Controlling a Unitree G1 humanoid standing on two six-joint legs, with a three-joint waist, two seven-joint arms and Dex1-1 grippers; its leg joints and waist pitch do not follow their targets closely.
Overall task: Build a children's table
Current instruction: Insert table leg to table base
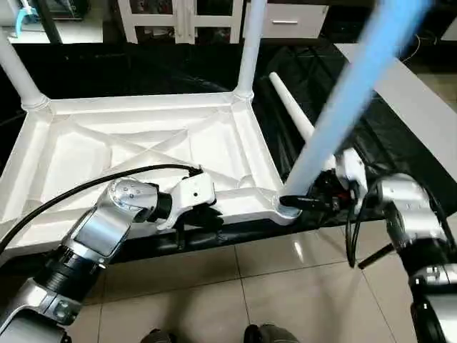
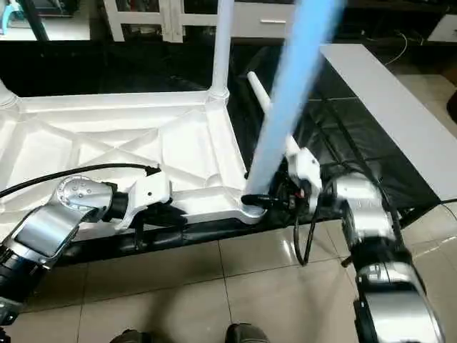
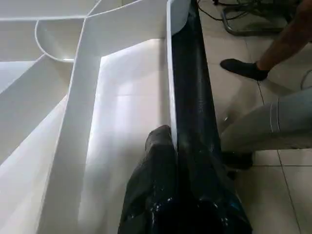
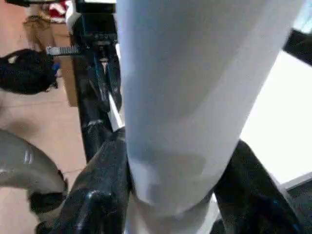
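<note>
Closest in, the left gripper [image 1: 207, 218] has its fingers pressed together on the near rim of the table top [image 1: 128, 150], one finger inside the wall and one outside, so it's basically pinning the thing down. The top lies upside down on a black sheet, ribs facing up.

Just right of that, at the near right corner, the right gripper [image 1: 303, 202] is wrapped around the base of a leg [image 1: 350, 93], right where it goes into the corner socket [image 1: 285, 209]. Fingers sit partway spread with the tube between them, so it's clamped on the leg, not loose. That leg leans quite a bit toward the right and up out of frame, so I'd guess it isn't seated straight yet.

Further back there's a spare leg [image 1: 291, 107] lying on the black sheet just beside the right edge of the top. At the far corners two legs already stand up, one far left [image 1: 18, 75], one far right [image 1: 250, 46]. A white cabinet [image 1: 186, 18] sits behind all that.

What could go wrong: pushing down while the leg is tilted could jam it crooked in the socket or pop it out. Holding it so low also gives little control over the long top end. And if the left grip slips off that thin rim, the whole top could slide on the sheet.
</note>
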